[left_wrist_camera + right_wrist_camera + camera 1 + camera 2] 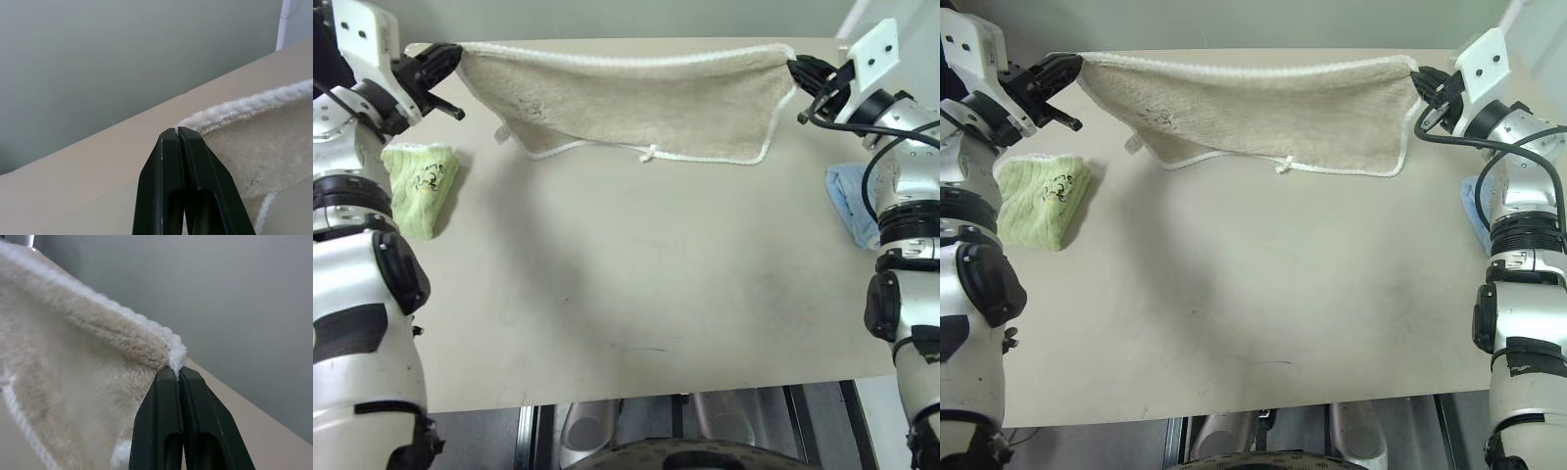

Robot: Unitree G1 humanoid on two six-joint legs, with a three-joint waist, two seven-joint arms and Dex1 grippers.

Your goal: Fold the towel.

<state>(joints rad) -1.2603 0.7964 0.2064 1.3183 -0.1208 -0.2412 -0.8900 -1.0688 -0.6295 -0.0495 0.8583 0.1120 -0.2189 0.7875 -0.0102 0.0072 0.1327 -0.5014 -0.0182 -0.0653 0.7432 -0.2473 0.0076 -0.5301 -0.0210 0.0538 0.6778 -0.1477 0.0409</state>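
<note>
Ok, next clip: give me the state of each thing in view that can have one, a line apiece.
Towel: unfolded, held up by its two top corners, stretched between the grippers, lower edge hanging over the table.
Left gripper: shut on the towel's corner.
Right gripper: shut on the towel's other corner.
Green cloth: folded, lying on the table.
Blue cloth: folded, lying at the table's edge, partly hidden by the right arm.

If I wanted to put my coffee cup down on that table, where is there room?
The broad middle and near part of the table is bare, bordered by the green towel on one side and the blue towel on the other. The far edge is crowded: the beige towel is stretched there between the left gripper and right gripper.
</note>
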